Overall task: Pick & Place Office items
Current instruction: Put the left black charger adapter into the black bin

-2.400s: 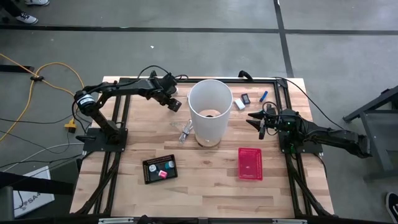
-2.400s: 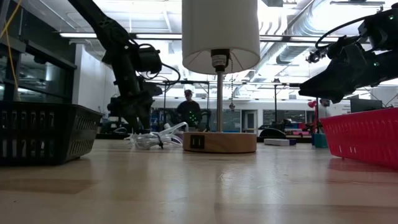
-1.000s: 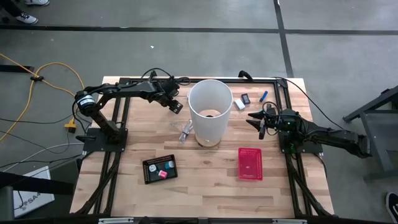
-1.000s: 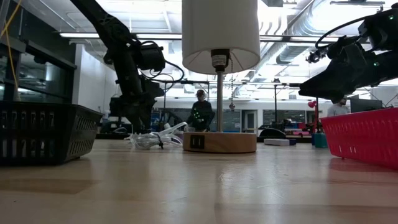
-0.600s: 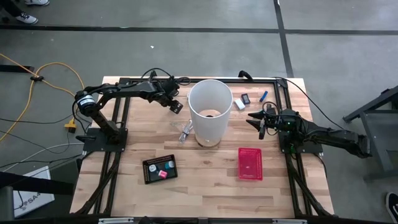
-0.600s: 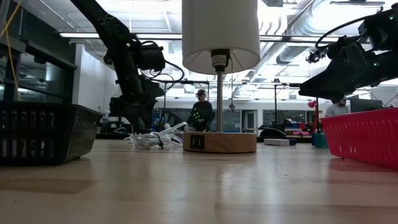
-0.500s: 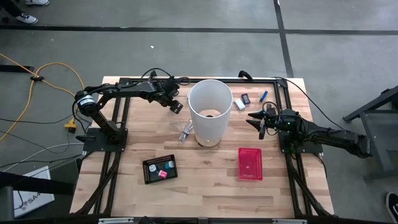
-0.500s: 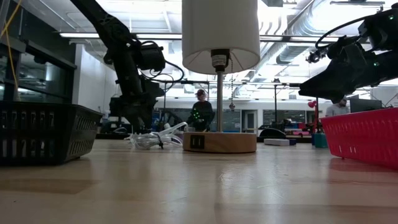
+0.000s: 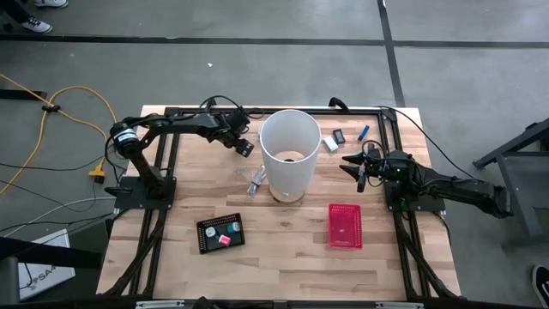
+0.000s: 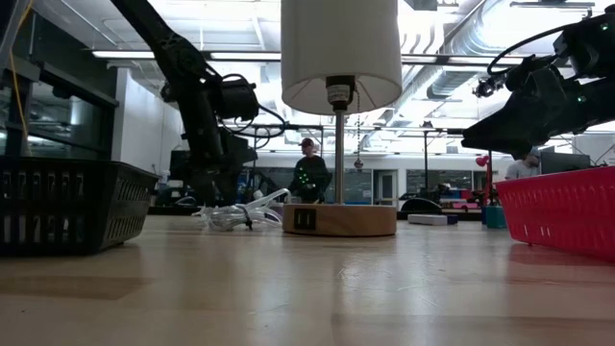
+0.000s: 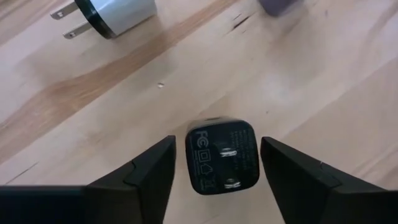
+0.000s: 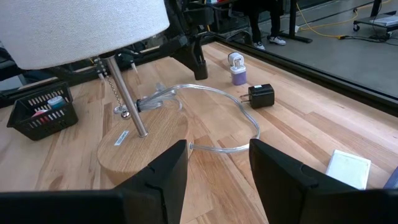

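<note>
Left gripper (image 11: 216,163) hangs low, fingers parted around black charger (image 11: 222,154).

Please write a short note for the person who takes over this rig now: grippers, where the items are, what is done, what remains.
Left gripper: open, low over the table left of the lamp, a black charger lying ungripped between its fingers.
Right gripper: open, empty, waiting right of the lamp.
Done: pink piece and teal piece lie in the black basket. The red basket looks empty.
Left: the charger, white plug, white block, black piece and blue stick lie loose on the table.
</note>
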You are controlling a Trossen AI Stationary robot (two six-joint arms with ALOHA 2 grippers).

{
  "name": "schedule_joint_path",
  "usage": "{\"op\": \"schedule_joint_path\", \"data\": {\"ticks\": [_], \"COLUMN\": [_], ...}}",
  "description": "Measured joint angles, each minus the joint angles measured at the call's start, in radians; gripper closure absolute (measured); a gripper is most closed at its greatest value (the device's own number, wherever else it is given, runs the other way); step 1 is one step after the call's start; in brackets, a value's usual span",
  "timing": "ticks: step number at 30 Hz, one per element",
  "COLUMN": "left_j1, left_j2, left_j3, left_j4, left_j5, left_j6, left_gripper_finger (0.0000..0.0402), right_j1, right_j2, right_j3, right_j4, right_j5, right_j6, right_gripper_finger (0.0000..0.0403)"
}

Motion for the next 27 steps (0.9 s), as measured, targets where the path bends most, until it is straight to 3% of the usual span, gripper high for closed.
{"op": "schedule_joint_path", "data": {"ticks": [9, 17, 27], "left_j1": [0.0, 0.003, -0.01], "left_j2": [0.0, -0.04, -0.28], "left_j3": [0.0, 0.0, 0.0], "left_j4": [0.0, -0.029, -0.209], "left_j5": [0.0, 0.011, 0.034], "left_j6": [0.0, 0.004, 0.049], "left_gripper_finger": [0.0254, 0.0246, 0.025], "right_j1": [0.0, 0.0, 0.0], "right_j2": [0.0, 0.0, 0.0], "right_j3": [0.0, 0.0, 0.0], "right_j4": [0.0, 0.0, 0.0], "right_j5": [0.0, 0.0, 0.0], "right_j6": [0.0, 0.0, 0.0], "right_gripper_finger": [0.0243, 0.0243, 0.0243]}}
